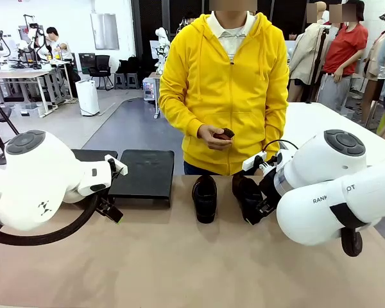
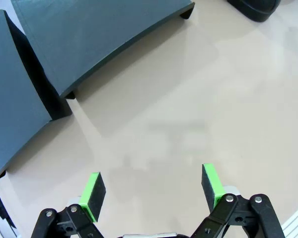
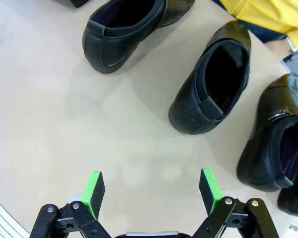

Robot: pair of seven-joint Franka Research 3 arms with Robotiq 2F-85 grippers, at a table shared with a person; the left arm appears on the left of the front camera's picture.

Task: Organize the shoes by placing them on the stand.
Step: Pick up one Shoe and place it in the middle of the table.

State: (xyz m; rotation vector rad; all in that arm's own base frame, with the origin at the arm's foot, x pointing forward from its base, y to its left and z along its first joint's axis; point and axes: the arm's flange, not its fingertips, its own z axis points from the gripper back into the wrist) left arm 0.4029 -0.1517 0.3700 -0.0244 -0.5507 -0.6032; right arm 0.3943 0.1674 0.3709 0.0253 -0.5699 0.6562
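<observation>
Work on the tan table (image 1: pixel 179 269) has not begun. The stand (image 2: pixel 104 34), 2 sloped black platforms side by side at the table's far left, carries no shoe on any part that shows. The shoes (image 3: pixel 213 84) sit on the bare tabletop to the right of it. They are in front of a person (image 1: pixel 228 83) in a yellow hoodie, who stands at the far edge with one hand holding a small dark object at the waist.

The front view picks out 2 shoes, close together but apart, with the left one near the right-hand platform. The right wrist view shows 3 in a loose row, toes toward the person's side, and what looks like the heel of a 4th at its lower right corner.

The left gripper (image 2: pixel 151 178) hovers above bare table just in front of the stand, jaws spread wide and holding nothing. The right gripper (image 3: pixel 151 173) hovers above bare table short of the row, jaws also wide apart and empty. The middle shoe lies ahead of its fingers and a little to one side.

On this showing, all 4 shoes are left to be lifted and set on the platforms. The right gripper looks best placed for a 1st pick.
</observation>
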